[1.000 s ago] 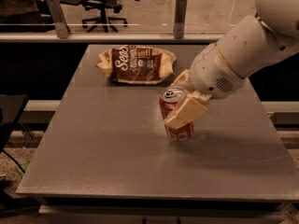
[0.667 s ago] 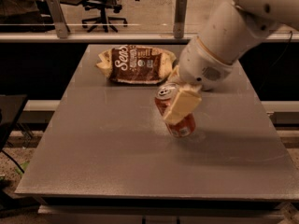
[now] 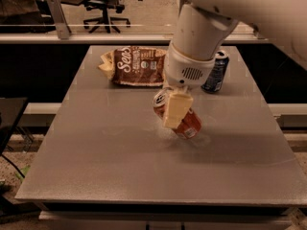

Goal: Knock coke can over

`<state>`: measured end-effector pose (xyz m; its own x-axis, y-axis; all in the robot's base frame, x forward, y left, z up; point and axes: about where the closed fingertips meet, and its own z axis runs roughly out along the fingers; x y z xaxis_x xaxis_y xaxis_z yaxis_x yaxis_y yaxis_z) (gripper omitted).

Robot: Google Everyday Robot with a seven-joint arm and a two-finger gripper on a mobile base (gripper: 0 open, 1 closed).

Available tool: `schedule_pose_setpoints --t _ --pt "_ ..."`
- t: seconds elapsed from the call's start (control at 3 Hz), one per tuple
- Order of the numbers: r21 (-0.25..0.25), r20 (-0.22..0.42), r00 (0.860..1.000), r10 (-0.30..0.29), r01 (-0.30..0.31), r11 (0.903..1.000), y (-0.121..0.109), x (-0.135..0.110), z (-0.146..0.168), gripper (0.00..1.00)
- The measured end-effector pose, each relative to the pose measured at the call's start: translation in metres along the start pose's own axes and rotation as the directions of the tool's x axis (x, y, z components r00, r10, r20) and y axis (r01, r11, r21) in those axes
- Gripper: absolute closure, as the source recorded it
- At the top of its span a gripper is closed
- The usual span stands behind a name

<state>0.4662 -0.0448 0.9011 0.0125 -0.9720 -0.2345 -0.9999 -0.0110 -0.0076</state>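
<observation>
The red-orange coke can point(image 3: 190, 124) is near the middle of the grey table point(image 3: 110, 157), tilted steeply with its silver top point(image 3: 160, 99) leaning to the upper left. My gripper point(image 3: 171, 116) reaches down from the white arm point(image 3: 196, 42) and is shut around the can. One cream finger point(image 3: 175, 108) lies across the can's front; the other is hidden behind it. The can's lower end is at or just above the tabletop.
A brown snack bag point(image 3: 136, 66) lies at the back of the table. A dark blue can point(image 3: 215, 71) stands upright at the back right, partly behind my arm. Office chairs point(image 3: 103, 6) stand beyond a rail behind the table.
The can has gone from upright to steeply tilted, its top swinging left. My arm has swung round from the right to come from above and behind. The blue can now shows.
</observation>
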Motion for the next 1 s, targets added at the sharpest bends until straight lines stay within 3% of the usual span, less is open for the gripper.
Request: schedule_pose_setpoints --t 0.33,1.0 --pt "0.003 -0.086 0.996 -0.018 0.019 0.9998 -0.005 -0.003 0.011 0.85" --pt "-0.012 -0.177 0.982 -0.069 0.068 0.9976 -0.011 -0.009 0.028 0.39"
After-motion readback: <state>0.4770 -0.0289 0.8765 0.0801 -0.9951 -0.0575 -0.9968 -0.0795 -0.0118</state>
